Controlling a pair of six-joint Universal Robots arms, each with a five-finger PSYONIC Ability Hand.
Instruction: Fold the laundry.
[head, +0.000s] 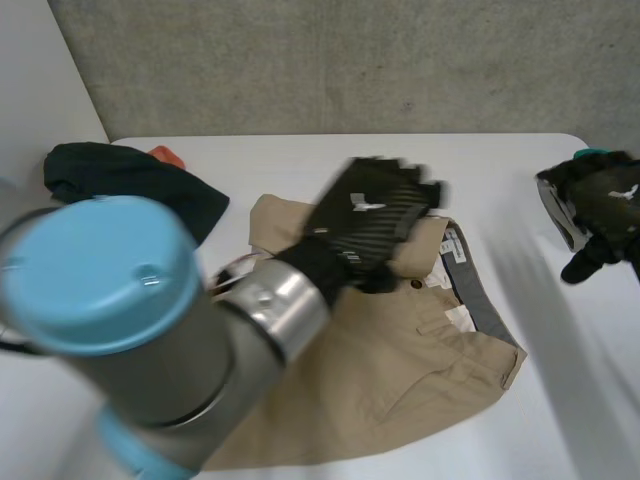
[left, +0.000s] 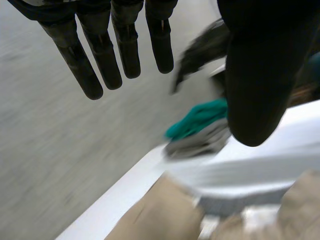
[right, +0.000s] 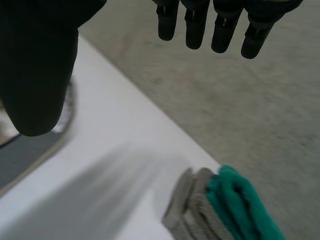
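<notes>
Khaki trousers, one pair; left hand, right hand, fingers straight, empty.

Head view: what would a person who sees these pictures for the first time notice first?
The left arm's light-blue cap looms at the near left, and its open left hand is over beige trousers spread in the middle of the white table. A dark green garment lies bunched at the far left corner, and the open right hand is at the table's right edge.
</notes>
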